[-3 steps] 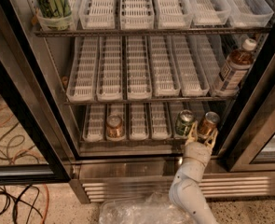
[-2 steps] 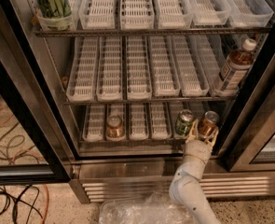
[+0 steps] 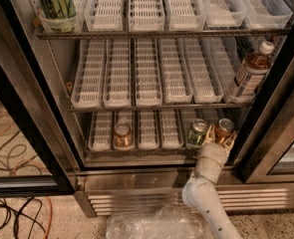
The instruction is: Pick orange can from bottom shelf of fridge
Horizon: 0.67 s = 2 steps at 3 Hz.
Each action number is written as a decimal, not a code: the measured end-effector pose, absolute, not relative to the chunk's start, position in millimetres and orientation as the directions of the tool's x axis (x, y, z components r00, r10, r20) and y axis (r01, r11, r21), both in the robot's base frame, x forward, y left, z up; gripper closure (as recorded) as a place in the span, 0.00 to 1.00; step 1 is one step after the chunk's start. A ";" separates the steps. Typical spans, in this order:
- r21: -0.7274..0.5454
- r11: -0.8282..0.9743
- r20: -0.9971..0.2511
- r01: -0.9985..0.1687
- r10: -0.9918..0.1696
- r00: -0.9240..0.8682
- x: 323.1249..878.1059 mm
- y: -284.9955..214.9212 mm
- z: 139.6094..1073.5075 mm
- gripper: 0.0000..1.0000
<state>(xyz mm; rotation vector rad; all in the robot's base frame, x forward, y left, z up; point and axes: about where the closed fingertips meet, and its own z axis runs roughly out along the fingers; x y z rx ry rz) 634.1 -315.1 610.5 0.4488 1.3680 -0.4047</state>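
Observation:
The fridge (image 3: 136, 195) stands open. Its bottom shelf (image 3: 151, 151) holds white lane trays. One orange can (image 3: 225, 128) stands at the far right of the shelf, next to a green can (image 3: 197, 131). A second orange-copper can (image 3: 121, 135) stands in a left lane. My gripper (image 3: 220, 136) reaches in from below right, on a white arm (image 3: 206, 183). It is open, with its fingers (image 3: 209, 133) spread on either side of the right orange can at its front.
A brown tea bottle (image 3: 250, 72) stands at the right of the middle shelf. A tub of green items (image 3: 56, 4) sits top left. Black door frames (image 3: 27, 118) flank the opening. A clear plastic bag (image 3: 156, 225) and cables (image 3: 12, 213) lie on the floor.
The gripper has edged slightly forward towards the right orange can. The cans and bottle have not moved.

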 end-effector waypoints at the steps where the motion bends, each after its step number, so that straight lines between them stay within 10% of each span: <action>1: 0.068 0.849 -0.988 0.524 -0.016 0.155 636.3 -316.5 607.9 0.40; 2: 0.058 0.852 -0.989 0.520 -0.021 0.145 643.9 -315.3 604.4 0.34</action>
